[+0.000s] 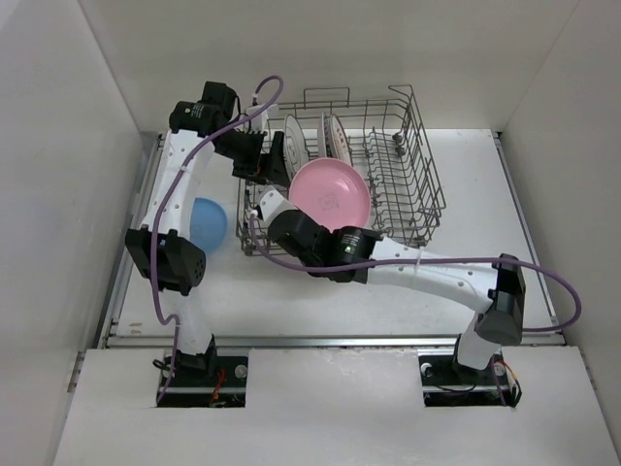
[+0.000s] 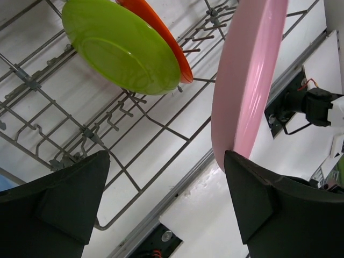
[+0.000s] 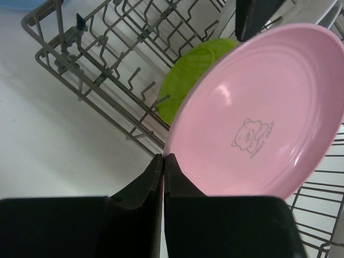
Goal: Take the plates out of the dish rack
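Note:
My right gripper (image 3: 163,157) is shut on the rim of the pink plate (image 3: 263,118), which has a bear print in its centre, and holds it tilted over the dish rack (image 1: 419,184). In the top view the pink plate (image 1: 330,194) is above the rack's left half. My left gripper (image 2: 166,161) is open over the rack (image 2: 140,113), its right finger (image 2: 252,199) against the pink plate's edge (image 2: 247,80). A lime green plate (image 2: 118,48) and an orange plate (image 2: 161,32) stand in the tines. White plates (image 1: 297,144) stand at the back of the rack. A blue plate (image 1: 207,221) lies on the table to the left.
The rack (image 3: 107,80) has upright tines and a wire handle at the back. The lime green plate (image 3: 188,75) stands just behind the pink one. White walls close in on the left, back and right. The right arm reaches across in front of the rack.

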Motion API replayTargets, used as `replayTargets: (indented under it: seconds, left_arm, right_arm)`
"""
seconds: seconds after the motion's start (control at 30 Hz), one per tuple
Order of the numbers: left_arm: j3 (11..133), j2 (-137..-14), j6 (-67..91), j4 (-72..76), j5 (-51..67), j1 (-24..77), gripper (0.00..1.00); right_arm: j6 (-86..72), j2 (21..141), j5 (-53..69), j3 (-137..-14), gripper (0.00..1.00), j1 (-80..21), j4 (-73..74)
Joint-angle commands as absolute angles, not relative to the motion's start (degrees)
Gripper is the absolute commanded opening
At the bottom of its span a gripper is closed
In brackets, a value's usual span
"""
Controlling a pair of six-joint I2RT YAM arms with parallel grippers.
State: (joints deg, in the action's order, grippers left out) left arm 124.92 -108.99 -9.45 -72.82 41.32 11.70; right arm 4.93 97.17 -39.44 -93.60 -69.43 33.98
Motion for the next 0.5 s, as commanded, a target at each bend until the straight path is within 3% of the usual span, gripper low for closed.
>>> replayTargets:
  seconds: [0.0, 0.13, 0.33, 0.47]
  left_arm:
    - [123.49, -107.23, -10.81, -73.56, 44.47, 13.18, 0.86]
    - [122.17, -109.33, -10.81, -74.09, 37.54, 15.91, 0.84]
    - [121.63, -109.42, -11.34, -74.62, 41.31, 16.96, 0.83]
    - [125.15, -108.11, -11.34, -74.00, 34.55, 16.35, 0.83]
  right_arm:
    - [6.59, 97.90, -40.25, -94.22, 0.00, -71.01, 30.32]
    - [6.59, 99.14, -40.87, -95.27, 0.00, -71.63, 29.79]
    - [6.59, 100.98, -41.57, -95.89, 0.00, -71.63, 29.79]
    - [6.06, 100.46, -42.80, -95.27, 0.00, -71.63, 30.32]
